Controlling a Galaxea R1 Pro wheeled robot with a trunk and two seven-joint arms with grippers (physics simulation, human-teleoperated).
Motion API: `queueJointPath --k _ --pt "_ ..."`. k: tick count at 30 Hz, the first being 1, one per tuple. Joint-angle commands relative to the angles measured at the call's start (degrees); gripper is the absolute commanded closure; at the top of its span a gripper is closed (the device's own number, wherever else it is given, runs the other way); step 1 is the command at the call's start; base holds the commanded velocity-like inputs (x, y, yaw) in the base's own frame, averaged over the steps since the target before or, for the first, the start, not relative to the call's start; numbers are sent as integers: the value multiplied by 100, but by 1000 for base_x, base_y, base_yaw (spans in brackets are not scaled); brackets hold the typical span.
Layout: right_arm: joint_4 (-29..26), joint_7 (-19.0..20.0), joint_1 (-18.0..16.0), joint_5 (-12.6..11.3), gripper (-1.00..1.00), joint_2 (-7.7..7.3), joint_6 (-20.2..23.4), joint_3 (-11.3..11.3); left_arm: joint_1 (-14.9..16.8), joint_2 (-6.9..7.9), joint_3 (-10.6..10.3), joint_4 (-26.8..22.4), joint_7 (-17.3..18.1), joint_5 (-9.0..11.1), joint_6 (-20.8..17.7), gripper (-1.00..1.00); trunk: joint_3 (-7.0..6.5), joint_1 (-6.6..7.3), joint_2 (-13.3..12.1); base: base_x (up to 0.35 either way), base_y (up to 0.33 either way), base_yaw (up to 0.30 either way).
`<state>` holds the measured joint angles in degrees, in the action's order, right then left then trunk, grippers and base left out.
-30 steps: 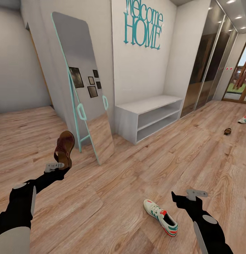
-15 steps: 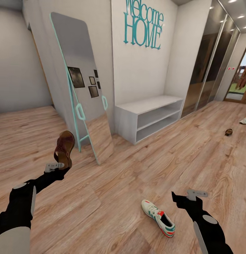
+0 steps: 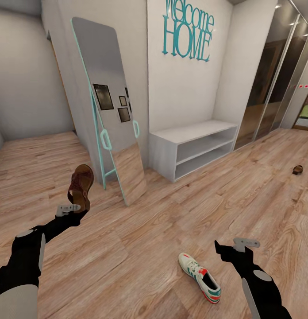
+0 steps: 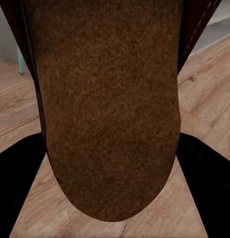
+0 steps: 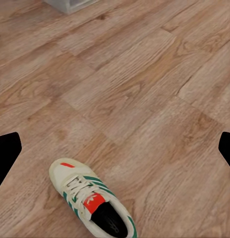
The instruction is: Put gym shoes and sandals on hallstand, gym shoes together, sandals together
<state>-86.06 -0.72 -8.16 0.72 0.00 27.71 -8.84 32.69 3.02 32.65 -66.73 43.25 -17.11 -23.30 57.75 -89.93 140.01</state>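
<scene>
Here, my left gripper [image 3: 73,207] is clamped on a dark brown leather sandal [image 3: 80,186], holding it upright above the light wood-plank floor [image 3: 140,230]. My right gripper [image 3: 237,246] hangs with its fingers spread wide, grasping nothing, just beside a white lace-up sneaker with green stripes [image 3: 200,277] lying on the floor. A second brown sandal [image 3: 298,169] lies far off to the right. A plain low white two-shelf bench [image 3: 194,147] stands against the wall.

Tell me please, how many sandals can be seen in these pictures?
2. One sandal is held upright in the left hand. The second sandal lies on the corridor floor far away at the head view's right edge.
</scene>
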Motion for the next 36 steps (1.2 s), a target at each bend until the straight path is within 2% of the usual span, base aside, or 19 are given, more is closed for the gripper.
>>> queueJointPath --k 1,8,18,36 --pt "-8 -7 -4 7 -100 -2 32 -2 6 -3 13 -7 43 -29 -33 100 6 1 3 1 -3 0" --pt "-8 -7 -2 7 -100 -8 32 -5 3 -3 13 -7 43 -29 -34 100 6 1 3 0 -1 12" --pt "-8 -7 -1 7 -100 -8 32 -10 5 -3 13 -7 43 -29 -34 100 6 1 3 36 -33 192" --pt "-8 -7 -1 6 -100 -9 32 -12 5 -3 13 -7 43 -29 -34 100 6 1 3 87 -104 9"
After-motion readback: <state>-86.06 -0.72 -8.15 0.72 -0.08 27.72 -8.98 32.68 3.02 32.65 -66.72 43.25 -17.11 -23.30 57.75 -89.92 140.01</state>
